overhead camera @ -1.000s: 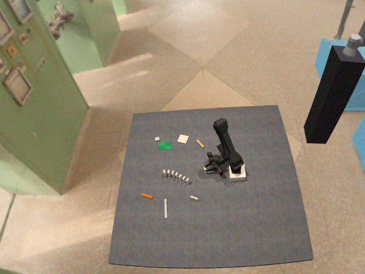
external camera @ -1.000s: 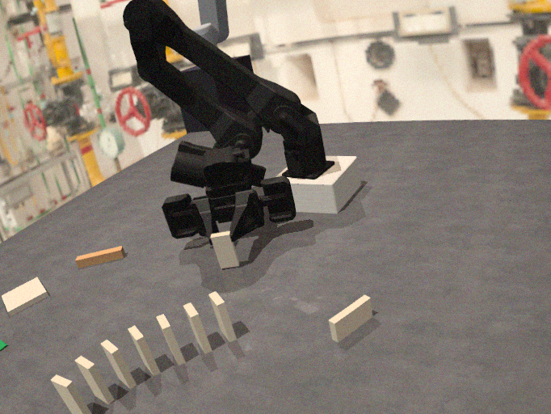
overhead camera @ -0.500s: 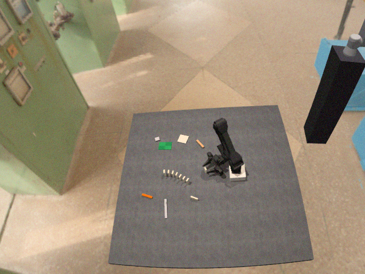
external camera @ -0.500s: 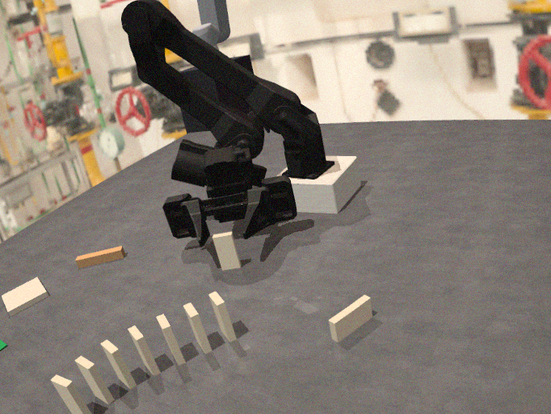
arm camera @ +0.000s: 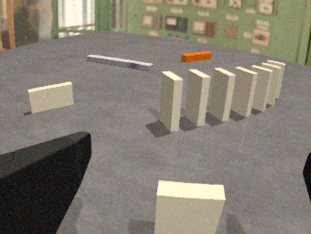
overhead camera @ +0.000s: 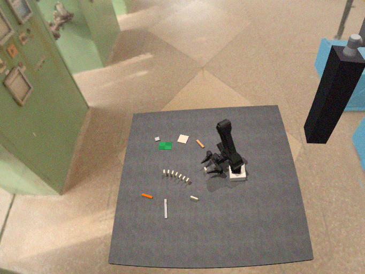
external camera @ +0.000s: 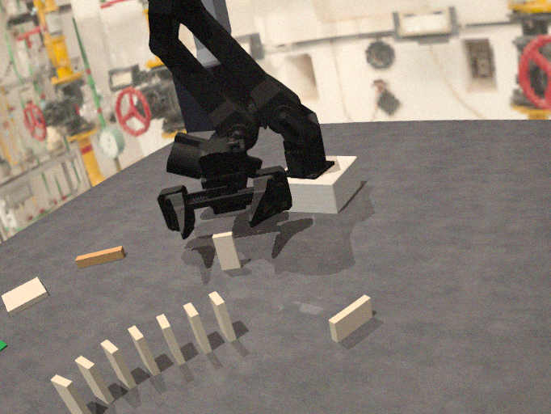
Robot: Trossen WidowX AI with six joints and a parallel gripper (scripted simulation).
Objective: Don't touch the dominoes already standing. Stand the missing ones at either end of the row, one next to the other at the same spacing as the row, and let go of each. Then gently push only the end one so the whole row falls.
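Note:
A curved row of several cream dominoes [overhead camera: 176, 174] [external camera: 225, 317] [arm camera: 171, 102] stands upright. One loose cream domino [overhead camera: 205, 168] [external camera: 227, 253] [arm camera: 189, 210] stands upright on the table, apart from the row on the robot base's side, its broad face turned to the wrist camera. My gripper [overhead camera: 204, 167] [external camera: 218, 230] [arm camera: 204, 154] is wide open, its fingers on either side of that domino and clear of it, tips above its base. Another cream domino [overhead camera: 194, 197] [external camera: 351, 318] [arm camera: 51, 97] lies on its long narrow edge, off to one side of the row's near end.
An orange bar [overhead camera: 146, 195] [arm camera: 197, 57] and a pale grey strip [overhead camera: 165, 208] [arm camera: 120, 62] lie beyond the row. A light-orange bar [overhead camera: 200, 143] [external camera: 101, 257], a cream square tile [overhead camera: 183, 138] [external camera: 24, 295], a green plate [overhead camera: 165, 145] and a small grey block [overhead camera: 157, 138] lie on the other side.

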